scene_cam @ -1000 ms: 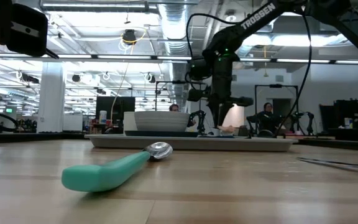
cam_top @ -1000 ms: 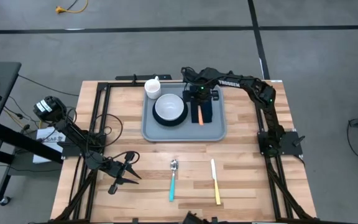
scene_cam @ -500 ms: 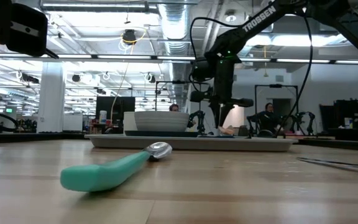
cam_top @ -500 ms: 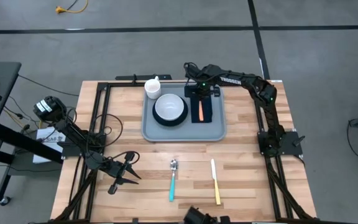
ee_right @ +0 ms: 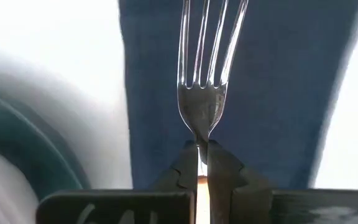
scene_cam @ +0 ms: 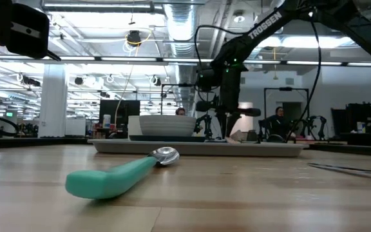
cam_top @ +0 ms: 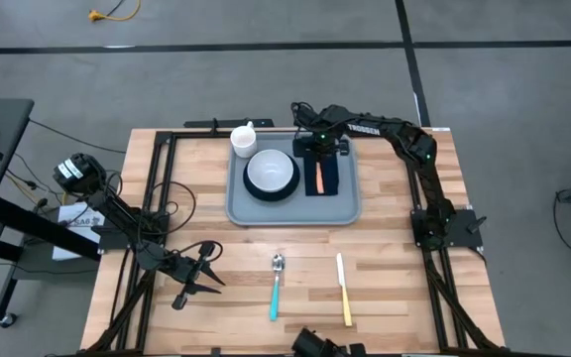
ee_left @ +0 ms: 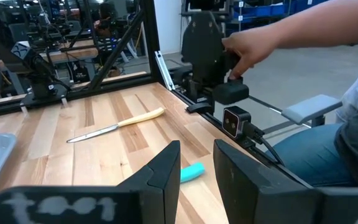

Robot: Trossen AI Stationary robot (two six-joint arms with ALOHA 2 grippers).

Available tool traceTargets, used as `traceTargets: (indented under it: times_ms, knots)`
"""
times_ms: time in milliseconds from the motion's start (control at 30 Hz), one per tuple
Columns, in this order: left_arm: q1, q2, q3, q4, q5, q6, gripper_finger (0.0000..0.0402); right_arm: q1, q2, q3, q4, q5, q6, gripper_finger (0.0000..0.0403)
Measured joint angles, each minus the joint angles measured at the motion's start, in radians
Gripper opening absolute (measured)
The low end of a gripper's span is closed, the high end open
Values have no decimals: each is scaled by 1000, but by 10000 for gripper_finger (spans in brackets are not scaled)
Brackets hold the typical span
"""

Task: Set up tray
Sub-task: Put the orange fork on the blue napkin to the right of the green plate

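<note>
Beyond the table [ee_left: 55,134], a person's hand [ee_left: 253,46], left-wrist-view only.

Fork [ee_right: 202,74] handle mostly hidden between right gripper [ee_right: 202,163] fingers; tine tips cut off by frame edge. Bowl [ee_right: 17,155] only blurred sliver at wrist-view corner. Low view: napkin not visible behind tray [scene_cam: 198,148] rim; knife [scene_cam: 350,169] cut off at frame edge. Person [ee_left: 328,81] cropped; hand [ee_left: 244,46] on dark device, perhaps camera mount.

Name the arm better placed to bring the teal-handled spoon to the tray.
Left. Its gripper is part open above the table near the teal-handled spoon; the right gripper hangs over the grey-blue tray, shut on an orange-handled fork.
</note>
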Motion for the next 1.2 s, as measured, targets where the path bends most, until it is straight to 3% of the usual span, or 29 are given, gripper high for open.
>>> traceTargets:
  times_ms: [1200]
  knots:
    - [0,0,0,-3,1,0,87,-6,21,-3,-5,-6,-6,43]
